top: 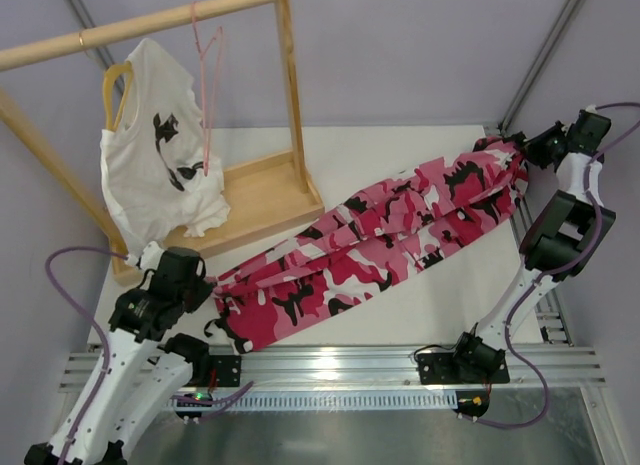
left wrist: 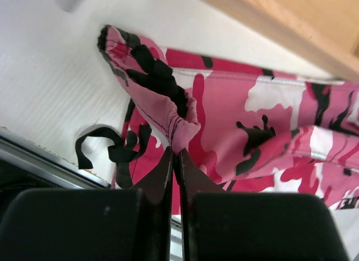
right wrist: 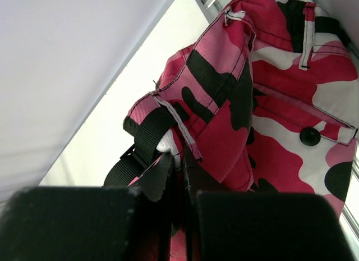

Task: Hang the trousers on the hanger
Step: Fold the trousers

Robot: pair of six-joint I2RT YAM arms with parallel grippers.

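The pink, white and black camouflage trousers (top: 380,240) lie stretched diagonally across the white table, from front left to back right. My left gripper (top: 205,285) is shut on the leg hem (left wrist: 179,132) at the front left. My right gripper (top: 520,150) is shut on the waistband end (right wrist: 185,126) at the back right, next to a black strap (right wrist: 143,140). The thin pale-pink wire hanger (top: 207,75) hangs empty from the wooden rail (top: 140,25) at the back left, far from both grippers.
A white T-shirt with black print (top: 160,155) hangs on a yellow hanger (top: 115,90) on the same rail. The rack's wooden base (top: 265,200) and upright post (top: 290,85) stand beside the trousers' left end. A metal rail (top: 400,365) runs along the near table edge.
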